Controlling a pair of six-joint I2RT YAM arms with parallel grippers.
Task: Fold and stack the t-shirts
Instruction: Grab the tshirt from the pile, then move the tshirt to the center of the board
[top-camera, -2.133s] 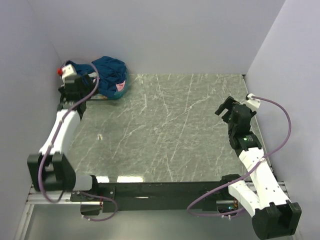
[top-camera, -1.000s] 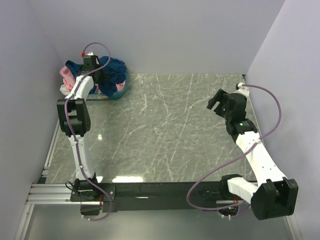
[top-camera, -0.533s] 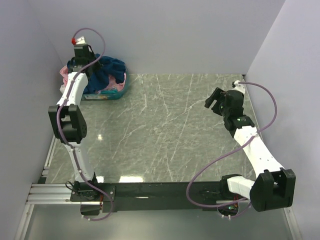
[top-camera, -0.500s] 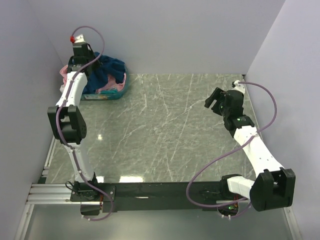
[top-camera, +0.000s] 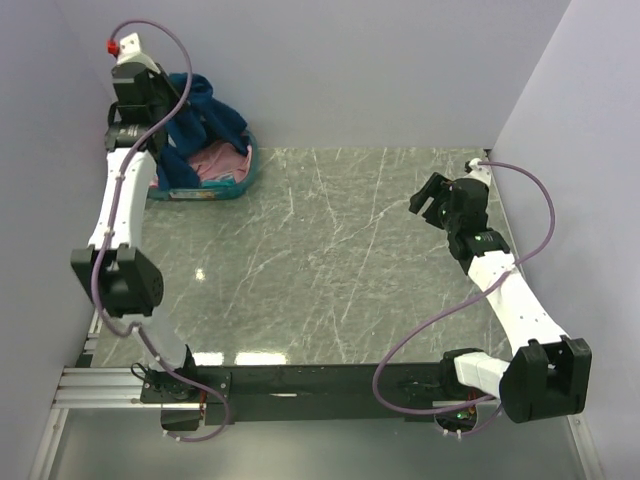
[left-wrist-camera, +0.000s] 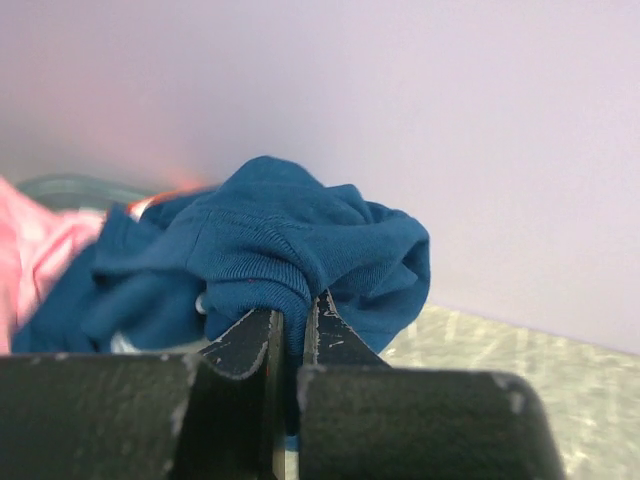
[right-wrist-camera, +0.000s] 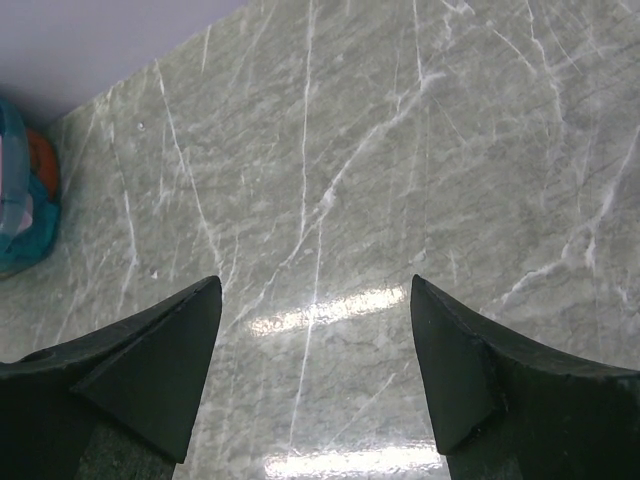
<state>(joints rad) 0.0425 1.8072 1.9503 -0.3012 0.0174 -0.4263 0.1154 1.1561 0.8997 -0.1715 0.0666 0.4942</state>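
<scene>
A dark navy blue t-shirt (top-camera: 200, 115) hangs lifted out of the teal basket (top-camera: 228, 188) at the table's far left corner. My left gripper (top-camera: 165, 118) is shut on a fold of this navy t-shirt (left-wrist-camera: 290, 240), with the cloth pinched between the fingers (left-wrist-camera: 245, 345) in the left wrist view. A light pink t-shirt (top-camera: 215, 163) lies in the basket under it; the same pink cloth (left-wrist-camera: 35, 255) shows at the left of the left wrist view. My right gripper (top-camera: 432, 200) hovers open over the right side of the table, and nothing lies between its fingertips (right-wrist-camera: 315, 300).
The marble table (top-camera: 330, 260) is walled by pale panels at the back and both sides. The basket stands against the left and back walls. A teal basket edge (right-wrist-camera: 25, 215) shows at the far left of the right wrist view.
My left arm has risen and pulled the navy t-shirt up out of the basket, uncovering the pink one. The right gripper has moved a little left and toward the back.
</scene>
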